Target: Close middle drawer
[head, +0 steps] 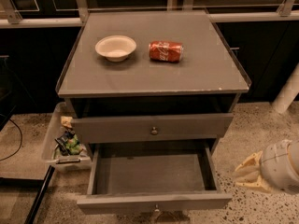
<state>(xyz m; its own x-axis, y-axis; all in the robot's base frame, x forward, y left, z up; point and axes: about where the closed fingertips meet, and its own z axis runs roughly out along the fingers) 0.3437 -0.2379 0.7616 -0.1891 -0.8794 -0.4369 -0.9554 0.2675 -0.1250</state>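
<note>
The middle drawer (154, 202) is a grey shallow box pulled far out of the cabinet, and its inside (152, 174) is empty. Its small knob sits at the bottom edge of the front. Above it is another grey drawer front (152, 127) with a round brass knob, nearly flush with the cabinet. My gripper (239, 174) is at the lower right, beside the open drawer's right front corner and apart from it. It points left, with cream fingers (250, 161) closed together and holding nothing.
On the grey cabinet top (154, 78) are a white bowl (116, 47) and a red soda can (166, 51) lying on its side. A clear bin with snack bags (65, 143) stands on the floor at the left. A white post (287, 94) is at the right.
</note>
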